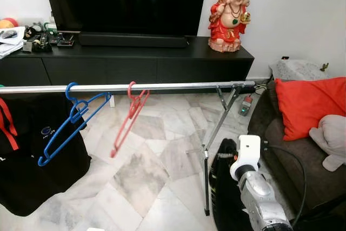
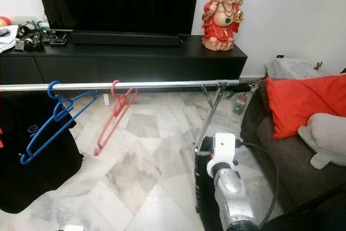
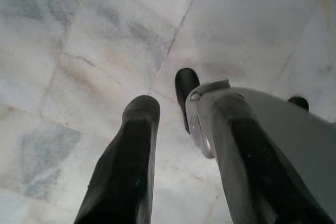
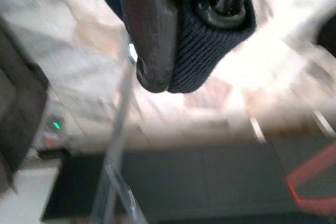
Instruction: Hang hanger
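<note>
Blue hanger (image 1: 70,120) and red hanger (image 1: 128,117) hang side by side on the silver rail (image 1: 162,86). Right tool (image 4: 173,80), low beside the rail's stand (image 1: 208,150), is pinched on dark knit fabric (image 4: 205,51). Left tool (image 3: 173,114) points at the marble floor (image 3: 79,51), fingers spread.

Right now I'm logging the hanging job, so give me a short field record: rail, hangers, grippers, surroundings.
rail: silver metal clothes rail, horizontal, on a folding metal stand
hangers on rail: blue plastic hanger and red plastic hanger, hooked side by side, both tilted
garment: black fabric item hanging at the rail's left end
right gripper: shut on dark knitted fabric, low beside the stand
left gripper: open, pointing at the marble floor
surroundings: black TV cabinet, red cushion
</note>
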`<state>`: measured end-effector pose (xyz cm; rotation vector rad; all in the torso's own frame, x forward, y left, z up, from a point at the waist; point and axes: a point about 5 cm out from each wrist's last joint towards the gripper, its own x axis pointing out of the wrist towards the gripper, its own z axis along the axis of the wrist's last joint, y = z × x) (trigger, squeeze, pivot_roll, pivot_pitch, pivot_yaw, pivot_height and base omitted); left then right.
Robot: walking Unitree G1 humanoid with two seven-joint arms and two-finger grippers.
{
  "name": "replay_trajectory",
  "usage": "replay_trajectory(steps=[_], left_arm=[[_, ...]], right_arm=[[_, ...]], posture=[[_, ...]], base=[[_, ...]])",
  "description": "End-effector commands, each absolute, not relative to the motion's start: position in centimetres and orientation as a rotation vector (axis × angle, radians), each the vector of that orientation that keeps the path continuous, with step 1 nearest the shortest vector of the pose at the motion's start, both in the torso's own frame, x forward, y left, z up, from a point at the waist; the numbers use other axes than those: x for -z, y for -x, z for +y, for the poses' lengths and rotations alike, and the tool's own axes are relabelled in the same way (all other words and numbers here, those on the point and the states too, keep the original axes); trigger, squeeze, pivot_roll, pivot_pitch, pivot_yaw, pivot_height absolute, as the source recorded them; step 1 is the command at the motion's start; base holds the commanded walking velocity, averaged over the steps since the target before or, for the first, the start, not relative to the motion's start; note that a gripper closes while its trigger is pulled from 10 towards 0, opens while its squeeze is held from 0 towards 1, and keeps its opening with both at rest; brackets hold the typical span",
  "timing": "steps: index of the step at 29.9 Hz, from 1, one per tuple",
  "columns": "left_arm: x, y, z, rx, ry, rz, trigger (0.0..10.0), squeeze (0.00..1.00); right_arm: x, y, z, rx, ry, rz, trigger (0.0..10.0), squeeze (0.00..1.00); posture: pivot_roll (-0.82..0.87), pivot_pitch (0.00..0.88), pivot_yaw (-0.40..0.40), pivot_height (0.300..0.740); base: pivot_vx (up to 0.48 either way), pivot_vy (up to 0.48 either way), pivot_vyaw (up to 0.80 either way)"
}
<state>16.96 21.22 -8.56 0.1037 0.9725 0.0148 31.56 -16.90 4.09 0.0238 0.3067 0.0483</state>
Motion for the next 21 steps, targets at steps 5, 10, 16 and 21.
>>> replay_trajectory(steps=[5, 10, 16, 21], left_arm=[[8.9, -16.3, 21.3, -0.01, -0.115, 1.0, 10.0, 0.0], [8.9, -16.3, 21.3, -0.008, -0.119, 0.999, 10.0, 0.0], [8.8, -16.3, 21.4, -0.021, -0.119, 0.981, 10.0, 0.0], [8.6, -16.5, 21.5, -0.031, -0.114, 0.947, 10.0, 0.0]], right_arm=[[-0.1, -29.1, -17.3, -0.039, 0.011, 0.47, 10.0, 0.0], [2.7, -26.6, -18.2, 0.047, -0.026, 0.598, 10.0, 0.0], [4.3, -24.6, -18.7, 0.116, -0.088, 0.664, 10.0, 0.0], [4.9, -23.8, -18.6, 0.134, -0.134, 0.694, 10.0, 0.0]], posture=[[0.08, 0.0, -0.072, 0.74], [0.09, 0.0, -0.072, 0.74], [0.1, 0.0, -0.072, 0.74], [0.12, 0.0, -0.066, 0.74]], base=[[0.0, 0.0, 0.8], [0.0, 0.0, 0.8], [0.0, 0.0, 0.8], [0.0, 0.0, 0.18]])
